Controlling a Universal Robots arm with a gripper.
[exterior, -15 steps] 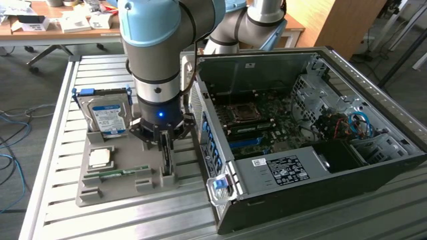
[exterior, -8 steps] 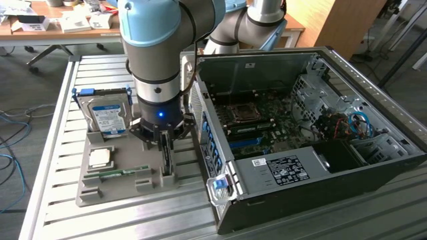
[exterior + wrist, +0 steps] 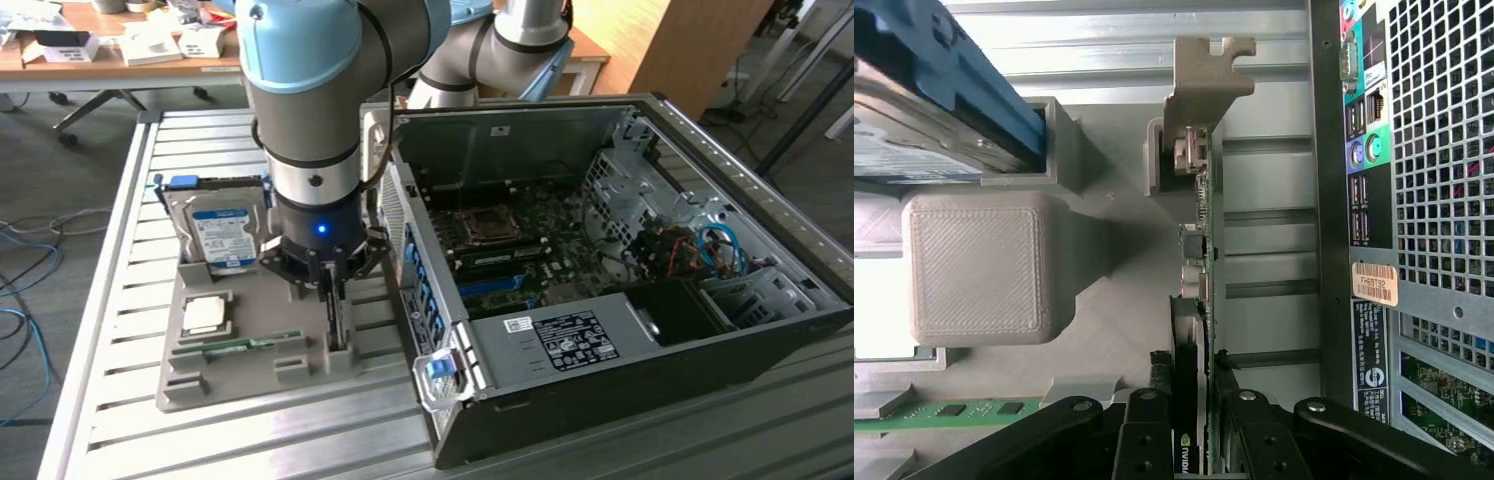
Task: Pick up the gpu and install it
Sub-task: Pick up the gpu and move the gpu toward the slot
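Black gpu (image 3: 1192, 330) stands edge-on within the end effector (image 3: 1192, 405), wrist view; whether it is clamped, I cannot tell.

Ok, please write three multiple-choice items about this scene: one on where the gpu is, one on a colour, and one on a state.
1. Where is the gpu?
A. inside the computer case
B. on edge in the grey tray
C. on the floor

2. What colour is the RAM stick?
A. green
B. red
C. white

3. How is the computer case?
A. closed
B. open
C. standing upright

Answers:
1 B: the gpu stands in a tray slot outside the case, and the pincer straddles it.
2 A: the stick lying in the tray is green.
3 B: the motherboard is exposed.
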